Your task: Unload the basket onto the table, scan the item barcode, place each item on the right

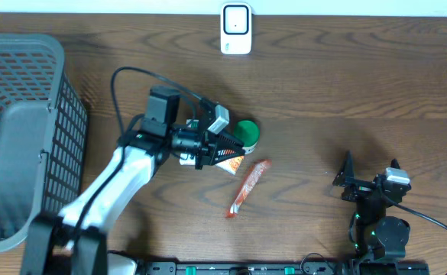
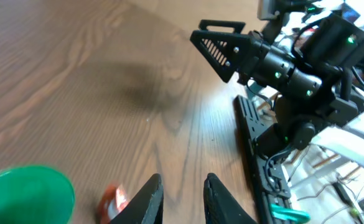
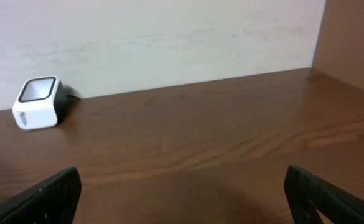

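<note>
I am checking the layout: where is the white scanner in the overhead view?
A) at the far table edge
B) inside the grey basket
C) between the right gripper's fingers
A: the white scanner stands alone at the far edge of the table, away from the basket.

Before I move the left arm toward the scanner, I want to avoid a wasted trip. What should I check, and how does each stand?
1. Left pincer shut: ok.
2. Item held in it: cannot tell; an orange-white packet sits at its tips in the overhead view.
3. Barcode facing outward: cannot tell.
4. Barcode scanner upright, bare table before it: ok.
5. Right pincer open, away from the items: ok.
6. Red sachet and green-lidded container well apart from the left pincer: not ok, both lie close.
</note>
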Robot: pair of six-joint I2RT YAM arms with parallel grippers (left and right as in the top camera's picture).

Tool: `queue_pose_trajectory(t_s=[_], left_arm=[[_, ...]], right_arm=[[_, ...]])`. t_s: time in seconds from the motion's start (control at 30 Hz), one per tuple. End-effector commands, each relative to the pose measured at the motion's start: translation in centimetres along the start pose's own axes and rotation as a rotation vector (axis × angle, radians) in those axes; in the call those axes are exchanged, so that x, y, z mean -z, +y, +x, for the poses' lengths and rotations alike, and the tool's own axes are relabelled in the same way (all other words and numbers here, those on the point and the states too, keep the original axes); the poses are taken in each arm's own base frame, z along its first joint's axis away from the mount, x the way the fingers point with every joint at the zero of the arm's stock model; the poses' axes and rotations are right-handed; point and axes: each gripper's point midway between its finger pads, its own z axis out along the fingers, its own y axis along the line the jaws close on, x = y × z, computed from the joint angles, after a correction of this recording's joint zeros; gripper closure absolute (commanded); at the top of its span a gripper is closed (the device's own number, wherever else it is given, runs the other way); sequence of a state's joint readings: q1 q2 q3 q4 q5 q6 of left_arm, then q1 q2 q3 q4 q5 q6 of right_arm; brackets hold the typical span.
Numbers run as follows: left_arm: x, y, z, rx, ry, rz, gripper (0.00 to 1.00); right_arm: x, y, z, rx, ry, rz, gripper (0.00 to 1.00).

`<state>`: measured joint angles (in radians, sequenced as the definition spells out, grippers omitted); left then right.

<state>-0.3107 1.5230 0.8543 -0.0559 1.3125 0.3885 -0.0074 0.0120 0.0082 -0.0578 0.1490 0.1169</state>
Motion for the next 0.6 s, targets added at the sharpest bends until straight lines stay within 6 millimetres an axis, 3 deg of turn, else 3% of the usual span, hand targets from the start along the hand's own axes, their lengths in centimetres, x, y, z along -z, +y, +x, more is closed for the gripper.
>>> queue_pose_trajectory(t_s=[0.0, 0.03, 0.17, 0.2, 0.27, 0.4, 0.57], left_arm=[[-0.7, -0.4, 0.3, -0.06, -0.07, 0.19, 0.78], [-0.7, -0.3, 0.3, -0.071, -0.082, 0.214, 0.77], [-0.2, 0.2, -0.2, 0.002, -0.096, 0.224, 0.51], [0.2, 0.2, -0.9, 0.037, -0.1, 0.217, 0.4], [0.7, 0.0, -2.3, 0.046, -0.106, 0.193, 0.3], [1.3, -0.8, -4.5, 0.029, -0.119, 0.116, 0.22], [2.7, -4.1, -7.6, -0.005, -0.149, 0.082, 0.13]], right_arm=[[0.0, 0.0, 0.1, 0.013, 0.0, 0.0, 0.01], [0.0, 0.0, 0.1, 0.013, 0.0, 0.0, 0.01], [0.0, 0.0, 0.1, 0.013, 0.0, 0.0, 0.01], [0.0, 0.0, 0.1, 0.013, 0.0, 0.0, 0.01], [0.0, 0.0, 0.1, 0.013, 0.0, 0.0, 0.01], [0.0, 0.0, 0.1, 0.013, 0.0, 0.0, 0.01], [0.0, 0.0, 0.1, 0.013, 0.0, 0.0, 0.01]])
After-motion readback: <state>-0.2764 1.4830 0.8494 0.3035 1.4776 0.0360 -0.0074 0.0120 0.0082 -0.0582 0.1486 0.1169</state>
